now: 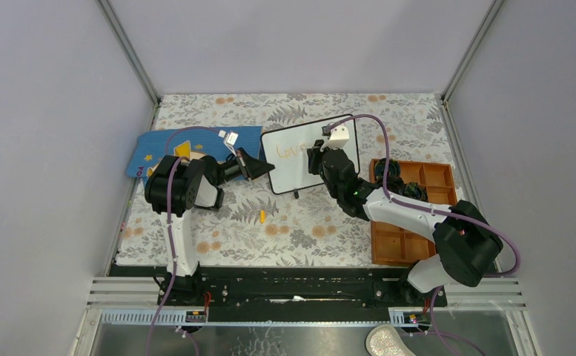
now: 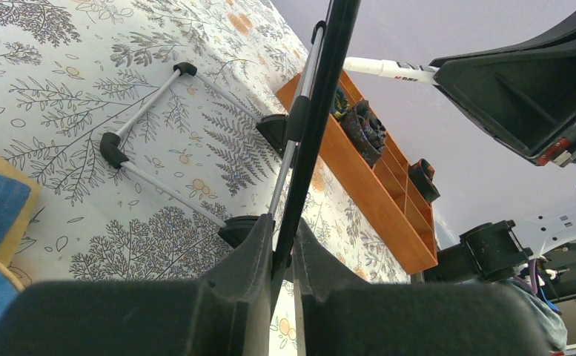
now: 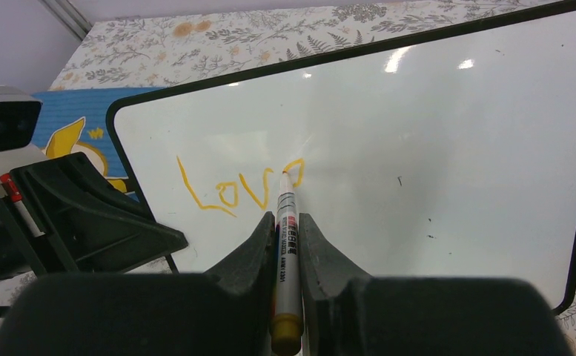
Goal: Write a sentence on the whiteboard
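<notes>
The whiteboard (image 1: 322, 169) stands tilted on the flowered table, its white face (image 3: 448, 126) framed in thin black. My left gripper (image 1: 261, 168) is shut on the board's left edge, and the black frame (image 2: 322, 89) runs up between its fingers (image 2: 283, 236). My right gripper (image 3: 287, 219) is shut on a white marker (image 3: 288, 245) with a yellow end. The marker's tip touches the board at the end of the sentence (image 3: 236, 189), which reads "Lov" plus a partly drawn letter in orange. From above, the right gripper (image 1: 320, 159) sits over the board beside the orange writing (image 1: 290, 151).
An orange compartment tray (image 1: 388, 245) holding dark items lies right of the board, also seen from the left wrist (image 2: 377, 189). A blue mat (image 1: 199, 139) lies behind the left arm. A small orange piece (image 1: 262, 216) rests on the cloth. The board's wire feet (image 2: 147, 111) stand behind it.
</notes>
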Robot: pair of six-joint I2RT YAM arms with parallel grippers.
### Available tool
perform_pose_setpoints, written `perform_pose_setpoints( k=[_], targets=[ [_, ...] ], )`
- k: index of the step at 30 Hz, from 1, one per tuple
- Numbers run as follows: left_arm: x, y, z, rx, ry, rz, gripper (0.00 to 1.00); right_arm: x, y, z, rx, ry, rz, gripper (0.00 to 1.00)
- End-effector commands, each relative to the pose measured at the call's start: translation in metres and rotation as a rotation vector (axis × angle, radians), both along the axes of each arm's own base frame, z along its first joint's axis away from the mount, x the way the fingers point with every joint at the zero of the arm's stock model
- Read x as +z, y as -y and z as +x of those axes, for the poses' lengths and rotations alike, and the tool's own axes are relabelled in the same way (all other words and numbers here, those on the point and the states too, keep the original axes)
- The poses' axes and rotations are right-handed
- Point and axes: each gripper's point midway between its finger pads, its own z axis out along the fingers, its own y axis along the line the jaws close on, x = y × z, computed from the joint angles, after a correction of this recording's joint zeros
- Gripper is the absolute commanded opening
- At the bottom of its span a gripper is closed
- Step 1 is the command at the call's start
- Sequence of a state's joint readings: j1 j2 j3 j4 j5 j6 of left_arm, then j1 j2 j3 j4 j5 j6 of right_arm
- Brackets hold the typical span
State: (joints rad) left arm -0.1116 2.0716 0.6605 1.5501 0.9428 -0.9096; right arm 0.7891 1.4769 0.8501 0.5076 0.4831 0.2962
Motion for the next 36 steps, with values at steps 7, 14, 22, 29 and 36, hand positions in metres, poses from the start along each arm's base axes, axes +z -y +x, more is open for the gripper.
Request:
perform_pose_setpoints(
  k=[7,14,22,29,36],
  targets=[
    [-0.001,0.001,-0.007,-0.020,0.016,-0.003,0.10,-0.016,0.009,-0.008,-0.014,-0.039,-0.016,0.00],
    [0.000,0.001,-0.008,-0.019,0.019,-0.003,0.10,-0.019,0.016,-0.010,-0.035,-0.045,-0.034,0.00],
    [0.001,0.002,-0.008,-0.021,0.019,-0.003,0.10,-0.014,0.029,-0.007,-0.100,-0.036,-0.056,0.00],
    [-0.001,0.002,-0.008,-0.021,0.016,-0.001,0.10,-0.003,0.040,-0.005,-0.151,-0.015,-0.054,0.00],
    [-0.001,0.002,-0.008,-0.021,0.015,-0.001,0.10,0.013,0.036,-0.010,-0.110,0.012,-0.005,0.00]
  ],
)
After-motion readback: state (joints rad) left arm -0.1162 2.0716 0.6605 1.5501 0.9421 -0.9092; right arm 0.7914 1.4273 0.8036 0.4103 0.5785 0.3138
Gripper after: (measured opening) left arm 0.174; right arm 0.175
